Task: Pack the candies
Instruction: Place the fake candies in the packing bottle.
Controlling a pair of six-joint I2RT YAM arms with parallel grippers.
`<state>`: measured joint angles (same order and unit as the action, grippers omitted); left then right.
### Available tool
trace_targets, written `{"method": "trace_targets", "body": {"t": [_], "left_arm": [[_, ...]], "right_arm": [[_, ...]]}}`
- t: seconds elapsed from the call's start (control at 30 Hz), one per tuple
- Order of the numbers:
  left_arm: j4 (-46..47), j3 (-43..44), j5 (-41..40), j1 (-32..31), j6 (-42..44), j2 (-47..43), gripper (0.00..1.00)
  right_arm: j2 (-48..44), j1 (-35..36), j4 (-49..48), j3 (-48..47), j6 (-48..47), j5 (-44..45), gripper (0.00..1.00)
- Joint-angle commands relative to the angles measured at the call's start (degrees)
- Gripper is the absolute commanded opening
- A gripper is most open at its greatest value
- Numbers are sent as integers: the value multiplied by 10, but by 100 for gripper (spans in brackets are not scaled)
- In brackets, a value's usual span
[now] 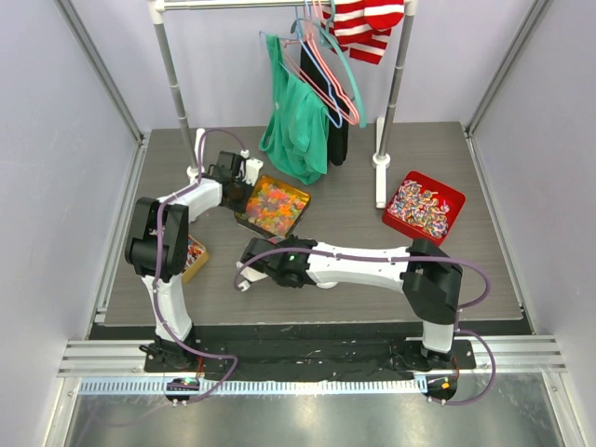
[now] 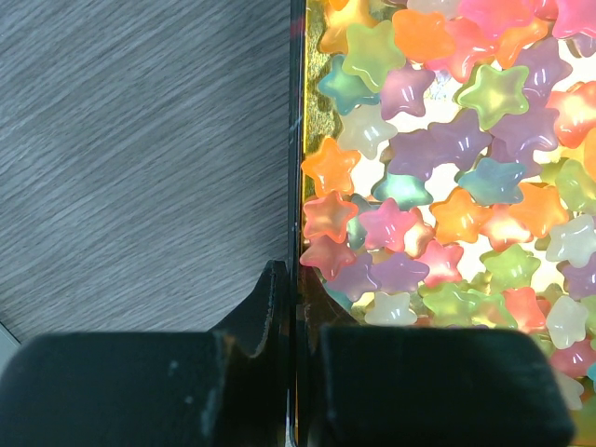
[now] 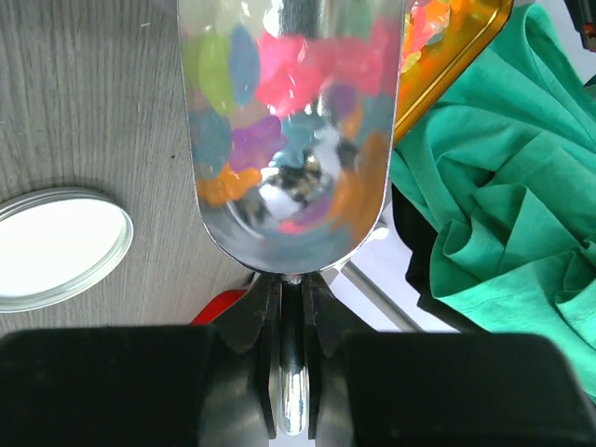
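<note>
Candies (image 2: 456, 216) lie partly hidden behind left gripper (image 2: 296, 298) pinching tin (image 2: 300, 140).

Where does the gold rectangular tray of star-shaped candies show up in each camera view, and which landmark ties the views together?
Top external: gold rectangular tray left of centre, in front of the green garment.
Left wrist: its wall runs up the middle, star-shaped candies filling the right half.
Right wrist: top right corner, beyond the metal scoop.
Shared landmark: the grey wood-grain table, in all three.
</note>
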<state>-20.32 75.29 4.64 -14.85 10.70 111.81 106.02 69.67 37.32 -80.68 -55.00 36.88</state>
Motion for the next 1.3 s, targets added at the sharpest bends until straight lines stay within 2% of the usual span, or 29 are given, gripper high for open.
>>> {"method": "trace_targets", "body": {"t": [0.0, 0.77, 1.03, 1.27], "left_arm": [[20, 15, -4, 1, 6, 3, 0], [21, 14, -4, 2, 5, 3, 0], [28, 8, -6, 1, 8, -15, 0], [34, 6, -17, 1, 13, -46, 0]], "right_arm": [[3, 6, -23, -12, -28, 42, 1], [-5, 7, -46, -27, -47, 70, 1], [-42, -78, -42, -43, -38, 47, 1], [-18, -126, -103, -29, -80, 75, 1]]}}
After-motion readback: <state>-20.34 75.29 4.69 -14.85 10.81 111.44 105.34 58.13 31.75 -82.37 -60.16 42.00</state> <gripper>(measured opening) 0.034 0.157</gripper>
